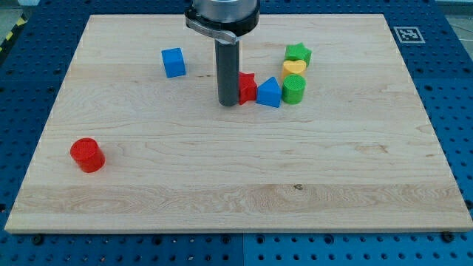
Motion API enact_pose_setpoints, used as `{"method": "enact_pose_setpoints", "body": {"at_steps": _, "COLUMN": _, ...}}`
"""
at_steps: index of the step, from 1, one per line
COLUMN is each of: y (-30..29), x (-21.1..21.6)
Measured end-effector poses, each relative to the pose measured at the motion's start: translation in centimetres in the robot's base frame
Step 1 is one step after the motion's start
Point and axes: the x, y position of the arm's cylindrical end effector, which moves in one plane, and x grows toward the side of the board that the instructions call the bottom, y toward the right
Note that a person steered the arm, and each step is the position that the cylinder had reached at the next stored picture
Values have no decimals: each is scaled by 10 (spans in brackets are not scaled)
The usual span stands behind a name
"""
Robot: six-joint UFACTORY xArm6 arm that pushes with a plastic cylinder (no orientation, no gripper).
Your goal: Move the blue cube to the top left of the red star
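The blue cube [174,62] sits on the wooden board towards the view's top, left of centre. The red star [247,87] lies near the board's upper middle, partly hidden behind my rod. My tip [228,103] rests on the board right against the red star's left side, well to the right of and below the blue cube.
A blue triangular block [270,92] touches the red star's right side. A green cylinder [293,89], a yellow heart [294,68] and a green star [298,53] stack up the view just right of it. A red cylinder [87,155] stands at lower left. The board's [236,199] edges border a blue pegboard.
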Motion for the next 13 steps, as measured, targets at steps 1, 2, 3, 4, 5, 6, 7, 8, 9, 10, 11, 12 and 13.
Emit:
{"method": "enact_pose_setpoints", "body": {"at_steps": 1, "y": -9, "x": 36}}
{"method": "enact_pose_setpoints", "body": {"at_steps": 2, "y": -33, "x": 52}}
{"method": "enact_pose_setpoints", "body": {"at_steps": 3, "y": -48, "x": 52}}
{"method": "enact_pose_setpoints", "body": {"at_steps": 4, "y": -65, "x": 41}}
{"method": "enact_pose_setpoints", "body": {"at_steps": 5, "y": -65, "x": 41}}
{"method": "enact_pose_setpoints", "body": {"at_steps": 6, "y": -66, "x": 41}}
{"method": "enact_pose_setpoints", "body": {"at_steps": 7, "y": -66, "x": 41}}
{"method": "enact_pose_setpoints", "body": {"at_steps": 8, "y": -79, "x": 41}}
{"method": "enact_pose_setpoints", "body": {"at_steps": 9, "y": -101, "x": 40}}
{"method": "enact_pose_setpoints", "body": {"at_steps": 10, "y": -105, "x": 13}}
{"method": "enact_pose_setpoints", "body": {"at_steps": 11, "y": -106, "x": 5}}
{"method": "enact_pose_setpoints", "body": {"at_steps": 12, "y": -115, "x": -1}}
{"method": "enact_pose_setpoints", "body": {"at_steps": 13, "y": -123, "x": -13}}
